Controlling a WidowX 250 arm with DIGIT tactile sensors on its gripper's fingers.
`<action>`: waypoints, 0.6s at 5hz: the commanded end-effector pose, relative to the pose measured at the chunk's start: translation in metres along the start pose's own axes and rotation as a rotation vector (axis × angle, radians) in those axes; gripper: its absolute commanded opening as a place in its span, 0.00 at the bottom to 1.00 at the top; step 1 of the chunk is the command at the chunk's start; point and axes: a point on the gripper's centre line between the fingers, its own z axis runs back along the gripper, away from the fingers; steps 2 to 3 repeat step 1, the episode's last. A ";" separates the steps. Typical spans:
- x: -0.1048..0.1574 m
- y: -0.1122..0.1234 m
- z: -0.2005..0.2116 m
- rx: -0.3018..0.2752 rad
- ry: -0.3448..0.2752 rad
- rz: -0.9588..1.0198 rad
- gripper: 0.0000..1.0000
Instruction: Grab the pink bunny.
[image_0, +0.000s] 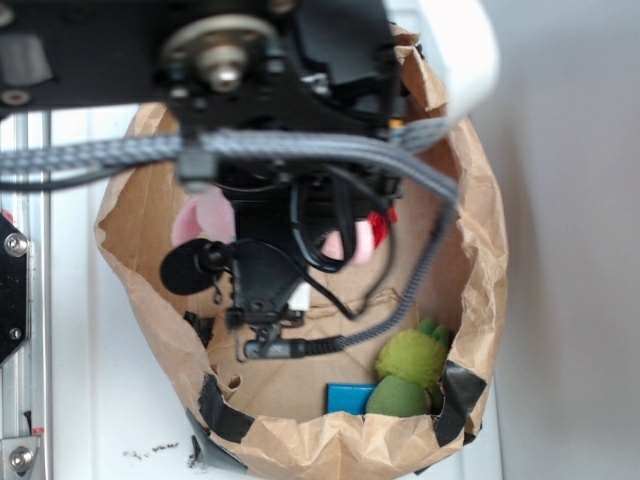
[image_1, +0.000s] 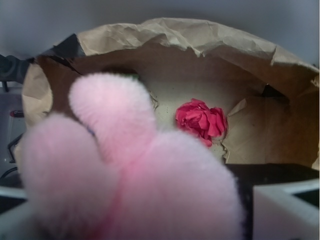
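Inside bag (image_0: 470, 250): gripper (image_0: 262, 262), opening hidden, bunny (image_1: 125, 190) against it; rosette (image_1: 201, 120) ahead; green plush (image_0: 410, 365), blue block (image_0: 350, 398) nearby.

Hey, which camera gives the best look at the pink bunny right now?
The wrist view: the pink bunny fills the foreground, fuzzy lobes plain, close against the camera. In the exterior view the arm hides most of it; only pink patches peek out.
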 end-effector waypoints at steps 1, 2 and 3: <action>0.005 0.012 0.013 0.031 -0.073 0.009 0.00; 0.005 0.012 0.013 0.031 -0.073 0.009 0.00; 0.005 0.012 0.013 0.031 -0.073 0.009 0.00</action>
